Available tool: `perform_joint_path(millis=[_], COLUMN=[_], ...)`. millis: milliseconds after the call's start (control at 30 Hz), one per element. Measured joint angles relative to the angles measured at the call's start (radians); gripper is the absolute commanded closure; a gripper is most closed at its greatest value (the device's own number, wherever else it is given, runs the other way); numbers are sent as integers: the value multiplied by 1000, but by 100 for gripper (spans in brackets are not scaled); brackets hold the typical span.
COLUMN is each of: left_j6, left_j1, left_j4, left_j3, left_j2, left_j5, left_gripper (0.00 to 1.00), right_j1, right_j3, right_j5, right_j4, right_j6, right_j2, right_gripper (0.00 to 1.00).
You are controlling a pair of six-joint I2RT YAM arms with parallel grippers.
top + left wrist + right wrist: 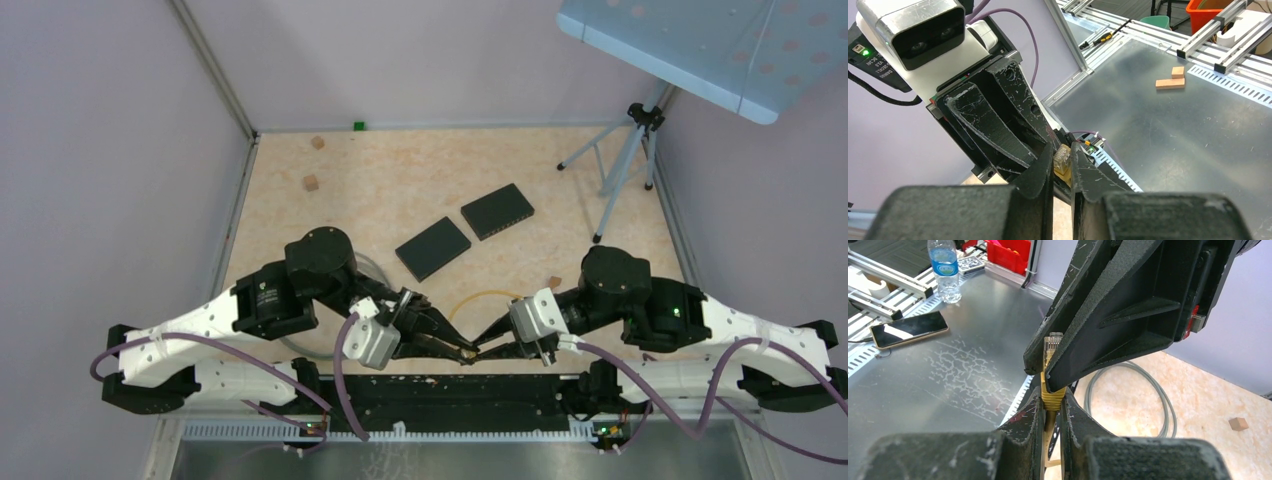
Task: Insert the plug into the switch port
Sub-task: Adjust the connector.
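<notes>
light: even, bright | glare: metal sheet (948,370) | near foreground: soft

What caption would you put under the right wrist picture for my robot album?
Right pincer holds the yellow cable upright while the left pincer closes on its clear plug.

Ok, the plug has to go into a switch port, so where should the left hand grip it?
Probably the plug, on its clear sides just past the yellow boot that the right hand pinches, coming from opposite that hand: only that end sticks out free.
</notes>
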Motion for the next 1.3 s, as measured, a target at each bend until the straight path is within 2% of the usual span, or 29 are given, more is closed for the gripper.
perform_joint_path(millis=[100,267,333,500,667,800,933,1033,1133,1300], left_j6=[5,6,0,-84,-233,-400,-593,-702,-774,-842], left_j1=[0,-1,-1,-1,-1,-1,-1,-1,-1,-1], left_j4=[-10,-34,-39,19,138,251,351,387,428,465], left_j3=[5,15,15,-50,-162,-217,-285,-318,-338,-342], left_j2=[0,3,2,-30,-87,-96,-101,-101,-101,-101], left_j5=[0,-14,-45,-219,-457,-724,-1044,-1203,-1274,-1299], left_gripper=[100,100,100,100,100,100,100,100,100,100], right_j1=[0,0,0,0,0,0,0,0,0,0], right_j3=[0,0,-1,-46,-198,-323,-398,-429,-460,-473], right_j5=[-1,4,25,145,356,544,682,751,808,844], right_j4=[1,4,13,63,183,314,422,503,613,705], right_j6=[0,7,7,-16,-51,-89,-125,-149,-161,-154], right_j2=[0,-3,-16,-116,-273,-354,-348,-315,-267,-177], right_gripper=[98,49,42,41,42,44,45,47,47,46])
